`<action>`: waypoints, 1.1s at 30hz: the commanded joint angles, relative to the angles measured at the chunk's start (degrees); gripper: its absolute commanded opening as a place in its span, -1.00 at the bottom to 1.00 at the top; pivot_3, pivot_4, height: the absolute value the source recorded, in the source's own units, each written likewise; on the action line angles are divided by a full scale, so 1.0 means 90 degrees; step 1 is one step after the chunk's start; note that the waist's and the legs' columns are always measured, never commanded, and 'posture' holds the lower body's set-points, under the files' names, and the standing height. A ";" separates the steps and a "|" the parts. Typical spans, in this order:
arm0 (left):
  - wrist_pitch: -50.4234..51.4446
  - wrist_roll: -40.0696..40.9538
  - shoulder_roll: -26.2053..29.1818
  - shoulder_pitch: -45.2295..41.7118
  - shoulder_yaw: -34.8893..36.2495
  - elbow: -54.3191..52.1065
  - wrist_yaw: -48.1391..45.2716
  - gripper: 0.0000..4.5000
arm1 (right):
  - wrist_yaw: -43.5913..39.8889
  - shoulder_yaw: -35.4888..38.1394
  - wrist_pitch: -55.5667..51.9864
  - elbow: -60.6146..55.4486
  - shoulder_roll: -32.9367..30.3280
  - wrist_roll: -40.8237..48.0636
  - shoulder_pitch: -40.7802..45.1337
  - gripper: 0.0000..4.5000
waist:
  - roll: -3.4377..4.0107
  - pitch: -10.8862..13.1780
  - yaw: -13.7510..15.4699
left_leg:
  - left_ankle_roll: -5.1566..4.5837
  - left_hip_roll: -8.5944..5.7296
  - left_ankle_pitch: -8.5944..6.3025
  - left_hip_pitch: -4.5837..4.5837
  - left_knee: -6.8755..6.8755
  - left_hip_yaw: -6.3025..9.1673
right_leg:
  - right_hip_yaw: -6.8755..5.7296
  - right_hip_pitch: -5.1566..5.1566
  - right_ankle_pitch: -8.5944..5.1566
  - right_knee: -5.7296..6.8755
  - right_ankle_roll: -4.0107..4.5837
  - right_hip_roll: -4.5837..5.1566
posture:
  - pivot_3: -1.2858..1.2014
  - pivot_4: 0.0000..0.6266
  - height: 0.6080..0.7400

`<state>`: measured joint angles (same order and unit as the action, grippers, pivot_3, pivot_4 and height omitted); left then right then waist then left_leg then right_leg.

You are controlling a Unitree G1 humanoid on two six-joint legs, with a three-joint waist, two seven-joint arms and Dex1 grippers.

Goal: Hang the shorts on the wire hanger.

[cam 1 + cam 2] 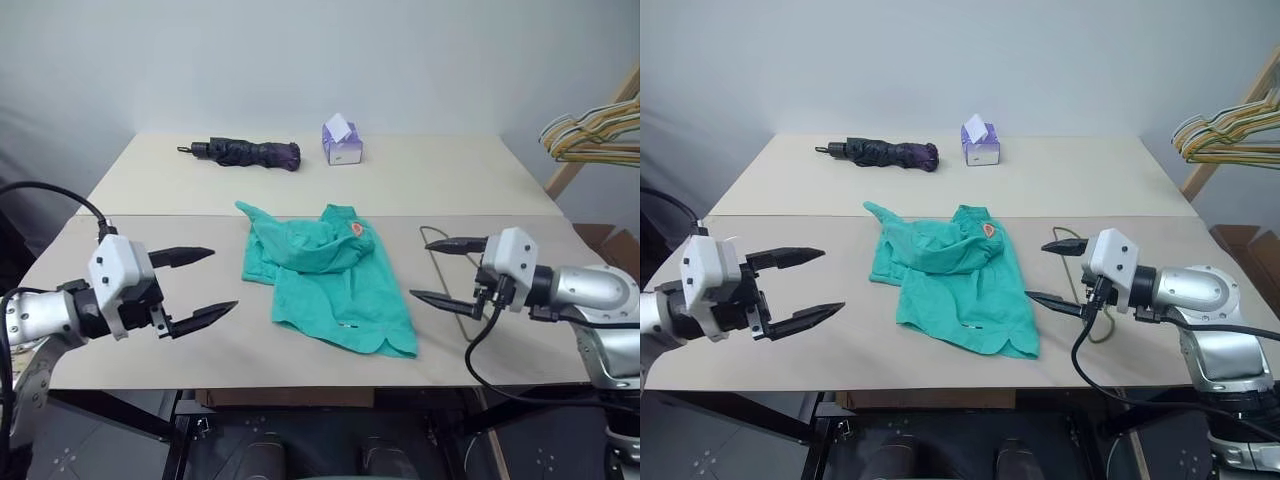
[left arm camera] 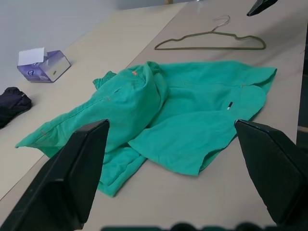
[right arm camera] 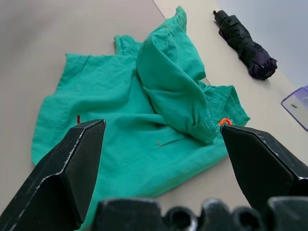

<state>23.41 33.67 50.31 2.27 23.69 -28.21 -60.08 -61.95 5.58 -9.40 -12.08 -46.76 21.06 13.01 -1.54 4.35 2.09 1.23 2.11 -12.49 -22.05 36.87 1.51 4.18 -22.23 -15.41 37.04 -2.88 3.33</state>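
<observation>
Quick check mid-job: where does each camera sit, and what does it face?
Head eyes: forward and down over the table; both arms, open left end effector, open right end effector.
Left wrist: along its fingers at the shorts, wire hanger beyond.
Right wrist: across the shorts toward the umbrella.
All share the shorts.

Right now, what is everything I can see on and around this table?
shorts: one, teal-green with a small orange patch, crumpled at the middle of the near table.
wire hanger: one, thin olive-grey, flat on the table beside the shorts, on the robot's right.
umbrella: one, dark purple-black, folded, on the far table.
tissue box: one, purple with a white tissue sticking up, far table, right of the umbrella.
bunch of hangers: several, yellow and tan, hanging at the far right.
table: beige top.
left gripper: one, black fingers open, left of the shorts.
right gripper: one, black fingers open, over the hanger.
</observation>
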 commanded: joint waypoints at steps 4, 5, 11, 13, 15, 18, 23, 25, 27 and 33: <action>-0.0381 -0.0204 0.0103 -0.0092 -0.0088 0.0016 -0.0045 1.00 | -0.0034 0.0206 0.0106 -0.0222 -0.0111 0.0099 0.0104 0.98 | 0.0000 0.0000 0.0001 | 0.0000 0.0000 0.0000 0.0001 0.0000 -0.0001 | 0.0000 0.0000 0.0000 0.0000 0.0001 0.0000 | 0.13 -0.88 1.00; -0.0348 -0.0128 0.0116 -0.0079 -0.0078 -0.0001 -0.0087 1.00 | -0.0036 0.0209 0.0105 -0.0224 -0.0116 0.0099 0.0103 0.98 | 0.0000 0.0000 0.0000 | 0.0000 0.0001 0.0000 0.0001 0.0000 -0.0001 | 0.0000 0.0000 0.0000 0.0000 0.0000 0.0000 | 0.13 -0.88 1.00; -0.0315 -0.0181 0.0261 -0.0064 -0.0264 -0.0079 -0.0248 1.00 | -0.0063 0.0211 0.0124 -0.0169 -0.0128 0.0090 0.0163 0.98 | 0.0001 0.0000 0.0000 | 0.0000 0.0001 0.0000 0.0001 0.0000 0.0000 | 0.0000 0.0000 0.0000 0.0000 0.0000 0.0000 | 0.13 -0.90 1.00; -0.0329 -0.0318 0.0377 -0.0035 -0.0437 -0.0131 -0.0299 1.00 | -0.0071 0.0207 0.0136 -0.0152 -0.0125 0.0084 0.0175 0.98 | 0.0001 0.0000 0.0000 | 0.0000 0.0001 0.0000 0.0001 0.0000 0.0000 | -0.0001 0.0000 0.0000 0.0000 0.0000 0.0000 | 0.13 -0.90 1.00; -0.0487 -0.0708 0.0455 -0.0118 -0.0932 -0.0152 -0.0260 1.00 | -0.0089 0.0141 0.0167 -0.0108 -0.0106 0.0042 0.0210 0.98 | 0.0001 -0.0001 0.0003 | 0.0000 0.0000 0.0000 0.0001 0.0000 -0.0002 | 0.0000 0.0001 0.0000 0.0000 0.0000 0.0000 | 0.14 -0.90 1.00; -0.0804 -0.1358 0.0389 -0.0488 -0.1752 -0.0022 -0.0129 1.00 | -0.0239 -0.0052 0.0249 -0.0025 -0.0178 -0.0112 0.0311 0.98 | 0.0004 -0.0002 0.0014 | 0.0000 -0.0002 0.0000 0.0002 0.0000 -0.0001 | 0.0001 0.0002 0.0001 0.0000 0.0000 0.0000 | 0.14 -0.92 1.00; -0.1092 -0.2241 0.0095 -0.1344 -0.3217 0.0439 -0.0281 1.00 | -0.0495 -0.0155 0.0252 -0.0005 -0.0333 -0.0104 0.0353 0.98 | 0.0002 -0.0001 0.0025 | 0.0000 -0.0003 0.0000 -0.0001 0.0002 0.0000 | -0.0001 0.0003 0.0001 0.0000 0.0000 -0.0001 | 0.13 -0.86 1.00; -0.1244 -0.2562 -0.0032 -0.1678 -0.3739 0.0711 -0.0451 1.00 | -0.0512 -0.0159 0.0231 0.0019 -0.0334 -0.0093 0.0392 0.98 | 0.0003 -0.0001 0.0019 | 0.0000 -0.0005 0.0000 -0.0005 0.0002 -0.0001 | 0.0001 0.0000 0.0001 -0.0001 -0.0001 -0.0001 | 0.12 -0.85 1.00; -0.1465 -0.3130 -0.0325 -0.2178 -0.4398 0.1160 -0.0467 1.00 | -0.0520 -0.0161 0.0182 0.0008 -0.0340 -0.0075 0.0428 0.98 | 0.0003 -0.0001 0.0020 | 0.0000 -0.0005 0.0000 -0.0007 0.0002 0.0000 | 0.0000 -0.0002 0.0001 -0.0001 0.0000 -0.0001 | 0.12 -0.85 1.00; -0.1914 -0.4557 -0.1034 -0.3337 -0.5722 0.2524 -0.0500 1.00 | -0.0656 -0.0082 0.0081 -0.0175 -0.0509 -0.0001 0.0284 0.98 | 0.0003 -0.0001 -0.0001 | -0.0001 -0.0008 0.0001 -0.0009 0.0009 0.0003 | 0.0001 0.0001 0.0002 0.0001 -0.0002 -0.0003 | 0.08 -0.85 1.00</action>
<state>8.35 -3.92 41.56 -25.59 -25.85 -7.81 -64.19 -67.29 3.09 -8.14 -11.56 -50.22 19.52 15.32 -1.51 4.35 2.08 1.22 2.04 -12.48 -22.14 36.95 1.53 4.19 -22.23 -15.37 37.05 -2.87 3.31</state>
